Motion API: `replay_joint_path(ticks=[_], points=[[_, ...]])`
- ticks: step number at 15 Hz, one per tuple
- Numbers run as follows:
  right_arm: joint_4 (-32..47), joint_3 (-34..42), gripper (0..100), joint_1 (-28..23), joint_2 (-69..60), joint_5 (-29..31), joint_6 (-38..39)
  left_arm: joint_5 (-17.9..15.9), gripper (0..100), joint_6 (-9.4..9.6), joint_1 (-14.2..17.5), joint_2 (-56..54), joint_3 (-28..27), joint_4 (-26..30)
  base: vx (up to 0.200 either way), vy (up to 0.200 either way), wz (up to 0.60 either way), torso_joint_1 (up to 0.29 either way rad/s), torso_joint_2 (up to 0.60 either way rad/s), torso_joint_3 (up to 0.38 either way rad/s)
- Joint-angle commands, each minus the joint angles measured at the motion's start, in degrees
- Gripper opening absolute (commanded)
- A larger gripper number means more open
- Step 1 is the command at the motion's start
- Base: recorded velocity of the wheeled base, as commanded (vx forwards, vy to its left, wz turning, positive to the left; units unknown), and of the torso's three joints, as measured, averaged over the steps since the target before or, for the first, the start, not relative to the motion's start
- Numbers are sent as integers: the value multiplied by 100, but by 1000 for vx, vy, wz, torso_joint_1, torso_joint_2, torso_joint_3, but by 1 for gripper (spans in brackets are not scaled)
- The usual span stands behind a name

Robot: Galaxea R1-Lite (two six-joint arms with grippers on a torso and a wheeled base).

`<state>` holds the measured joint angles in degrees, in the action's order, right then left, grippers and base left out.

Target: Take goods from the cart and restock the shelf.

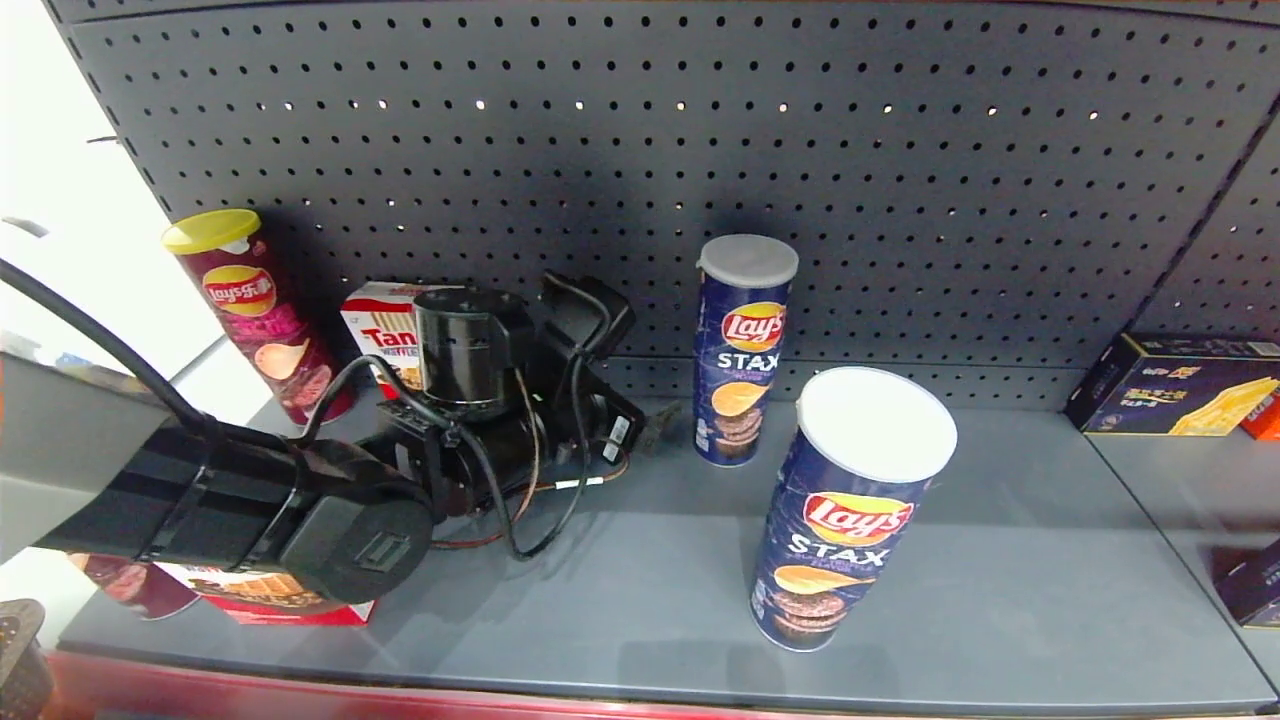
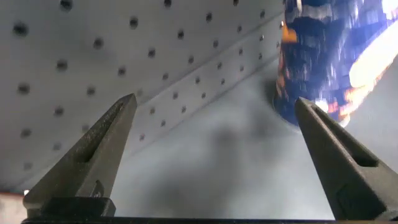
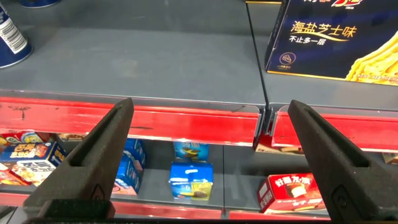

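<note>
Upright on the grey metal shelf [image 1: 600, 600], well apart from each other, two tall blue crisp tubes. Far blue tube [image 1: 742, 350] close to the pegboard back [image 1: 640, 150]; near blue tube [image 1: 845, 520] toward the front edge. Both smooth glossy cylinders with a flat pale plastic lid, a red-and-yellow oval badge and printed crisps lower down.

Left gripper [image 2: 214, 102] low over the shelf deck, just beside the far blue tube [image 2: 329, 56] and not touching it. Spread wide, with bare shelf and perforated panel between its dark, wedge-shaped fingers [image 2: 93, 149].

Right gripper [image 3: 210, 104] out in front of the shelf, facing the glossy red rail [image 3: 186, 115] along the front edge, also spread wide. Beyond it, small boxes [image 3: 191, 180] on a lower level.

Farther left on the shelf, a maroon tube [image 1: 255, 310] with a yellow lid and, beside it, a red-and-white box [image 1: 380, 325] of cardboard, partly hidden behind the arm. On the neighbouring section to the right, a flat dark box [image 1: 1170, 400] with yellow print. Pegboard matte grey with evenly spaced round holes, a few of them lit from behind.
</note>
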<state>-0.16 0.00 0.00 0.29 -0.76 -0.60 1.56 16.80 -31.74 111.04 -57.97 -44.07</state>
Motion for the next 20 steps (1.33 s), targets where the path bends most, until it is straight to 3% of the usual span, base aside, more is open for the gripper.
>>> replay_joint_path(ticks=[1,12,17,20], points=[[-2,0,100,0,6,-4,-2,72,100,-28,-69,357,-373,21,0,0,0,0,0,0],[-2,0,100,0,6,-4,-2,125,100,-54,-157,480,-496,12,0,0,0,0,0,0],[-2,0,100,0,6,-4,-2,116,100,-71,-86,-399,-303,30,0,0,0,0,0,0],[-2,0,100,0,6,-4,-2,134,100,-107,-165,-1182,75,30,0,0,0,0,0,0]])
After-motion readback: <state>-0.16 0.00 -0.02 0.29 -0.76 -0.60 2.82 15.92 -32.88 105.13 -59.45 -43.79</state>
